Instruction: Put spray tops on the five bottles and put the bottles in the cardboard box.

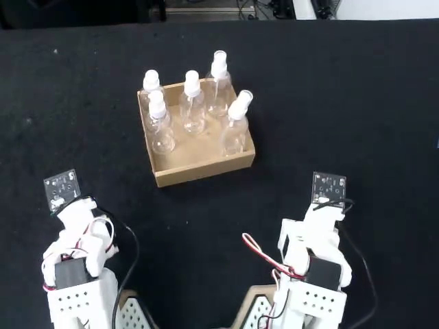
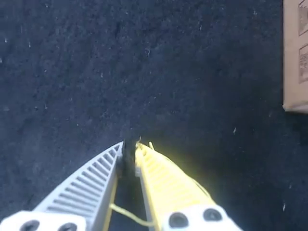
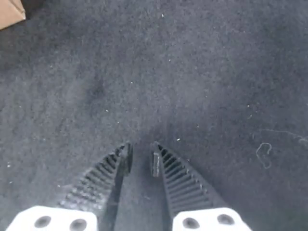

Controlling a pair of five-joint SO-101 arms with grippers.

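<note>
Nothing readable. Faint print on the cardboard box (image 2: 294, 57) wall is illegible; black cards (image 1: 62, 186) on both arms carry unreadable white marks.

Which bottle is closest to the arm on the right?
The bottle in the box's front right corner. It sits nearest the right arm; the other four are farther back or left.

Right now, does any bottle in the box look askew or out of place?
The bottle at the near right of the box seems to lean rightward, spray top tilted; the other four stand upright. Nothing spilled.
</note>
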